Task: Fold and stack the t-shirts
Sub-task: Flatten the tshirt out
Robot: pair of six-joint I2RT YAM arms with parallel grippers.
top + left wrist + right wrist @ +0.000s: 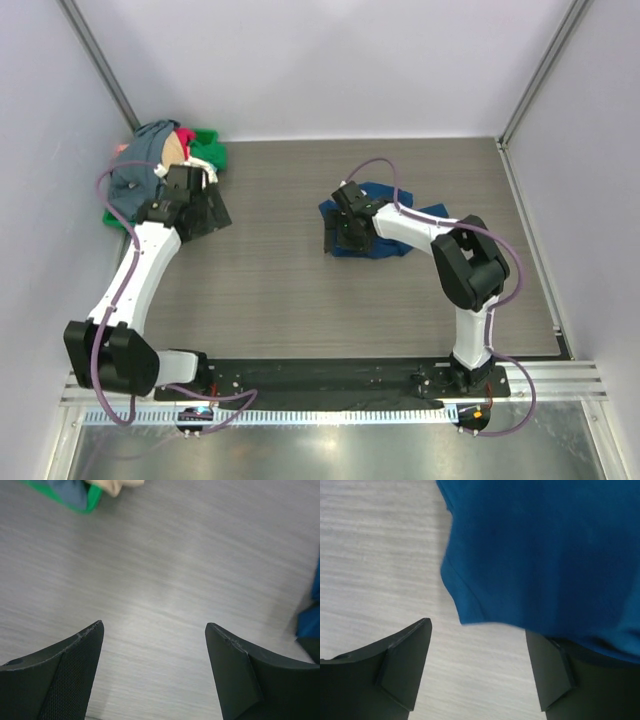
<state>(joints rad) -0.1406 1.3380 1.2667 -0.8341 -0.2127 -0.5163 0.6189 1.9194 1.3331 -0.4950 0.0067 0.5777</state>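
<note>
Surface (280, 300): grey wood grain, white walls.
Pile (150, 150): unfolded shirts, far-left corner, awaiting folding.
Blue shirt (545, 555): mid-right, probably the one being folded.
Left end effector (154, 625): spread, empty, near pile.
Right end effector (477, 626): spread at shirt's edge, seemingly lined up to pinch.

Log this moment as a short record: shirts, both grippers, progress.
blue t-shirt: rumpled on the table, right of centre, not folded
pile of shirts: heaped in the far left corner, with grey, green and tan cloth showing
left gripper: open over bare table, near the pile
right gripper: open at the blue t-shirt's edge, nothing clamped
progress: no folded stack visible
</note>
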